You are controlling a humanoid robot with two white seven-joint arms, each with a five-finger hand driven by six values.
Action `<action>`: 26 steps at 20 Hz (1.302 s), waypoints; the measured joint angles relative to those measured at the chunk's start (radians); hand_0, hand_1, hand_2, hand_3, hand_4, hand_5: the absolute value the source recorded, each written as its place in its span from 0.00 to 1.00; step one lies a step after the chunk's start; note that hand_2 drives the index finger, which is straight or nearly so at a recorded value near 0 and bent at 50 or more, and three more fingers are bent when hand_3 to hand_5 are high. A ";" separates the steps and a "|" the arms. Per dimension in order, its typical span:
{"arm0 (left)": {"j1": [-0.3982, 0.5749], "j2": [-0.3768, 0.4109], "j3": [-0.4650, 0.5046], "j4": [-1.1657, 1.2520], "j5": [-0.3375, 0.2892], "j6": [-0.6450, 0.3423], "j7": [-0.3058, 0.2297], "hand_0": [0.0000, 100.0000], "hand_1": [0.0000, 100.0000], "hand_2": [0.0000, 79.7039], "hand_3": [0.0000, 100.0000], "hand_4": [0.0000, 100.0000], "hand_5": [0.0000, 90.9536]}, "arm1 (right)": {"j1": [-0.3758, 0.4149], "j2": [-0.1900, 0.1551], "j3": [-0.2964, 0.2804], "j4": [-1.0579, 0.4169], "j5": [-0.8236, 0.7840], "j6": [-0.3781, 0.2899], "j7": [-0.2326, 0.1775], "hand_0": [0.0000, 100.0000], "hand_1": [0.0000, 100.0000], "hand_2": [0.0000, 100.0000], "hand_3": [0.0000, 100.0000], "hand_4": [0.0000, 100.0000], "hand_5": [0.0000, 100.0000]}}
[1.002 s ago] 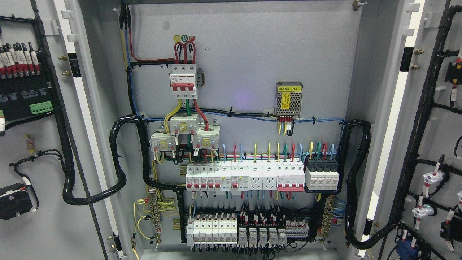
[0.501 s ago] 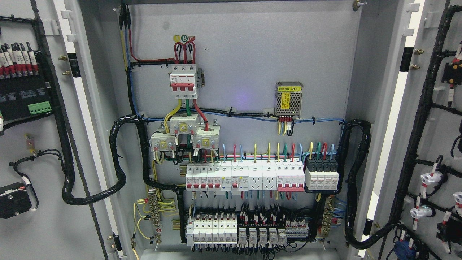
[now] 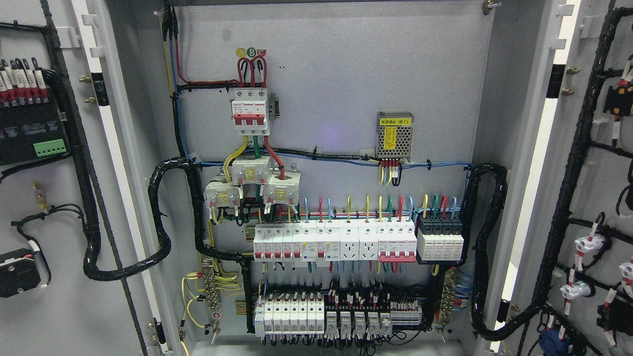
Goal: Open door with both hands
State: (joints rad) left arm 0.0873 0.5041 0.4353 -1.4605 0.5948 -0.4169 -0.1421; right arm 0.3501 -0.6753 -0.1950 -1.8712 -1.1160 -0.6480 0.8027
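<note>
Stood swung wide: left door at frame left, right door at frame right, inner faces wired. Between them, open cabinet held breakers and black cable bundles. No robot hand in view, grip untellable.

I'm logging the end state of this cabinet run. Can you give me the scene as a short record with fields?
left door: swung open, inner side with wiring facing the camera
right door: swung open, inner side with wiring facing the camera
cabinet: interior fully exposed
main breaker: upper left of back panel, red toggles
power supply: upper right of back panel, yellow label
breaker row: across the middle
relay row: along the bottom
robot hands: none in view
</note>
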 measured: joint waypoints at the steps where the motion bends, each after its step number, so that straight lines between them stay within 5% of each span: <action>1: -0.001 0.000 0.000 0.002 0.000 0.000 0.000 0.00 0.00 0.00 0.00 0.04 0.00 | 0.001 0.001 0.008 -0.004 0.001 0.000 0.002 0.00 0.00 0.00 0.00 0.00 0.00; 11: -0.005 0.004 -0.007 0.010 0.004 0.005 0.003 0.00 0.00 0.00 0.00 0.04 0.00 | 0.028 0.010 0.109 -0.037 0.039 -0.005 -0.013 0.00 0.00 0.00 0.00 0.00 0.00; 19: 0.035 0.002 -0.041 -0.038 0.007 -0.014 -0.001 0.00 0.00 0.00 0.00 0.04 0.00 | 0.063 0.039 0.218 -0.044 0.145 -0.005 -0.115 0.00 0.00 0.00 0.00 0.00 0.00; 26: 0.117 -0.001 -0.097 -0.118 0.008 -0.026 -0.005 0.00 0.00 0.00 0.00 0.04 0.00 | 0.141 0.073 0.287 -0.024 0.191 -0.005 -0.135 0.00 0.00 0.00 0.00 0.00 0.00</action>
State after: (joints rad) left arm 0.2046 0.5027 0.3381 -1.5783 0.6028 -0.4426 -0.1475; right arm 0.4915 -0.6026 0.0921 -1.8957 -0.9246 -0.6526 0.6674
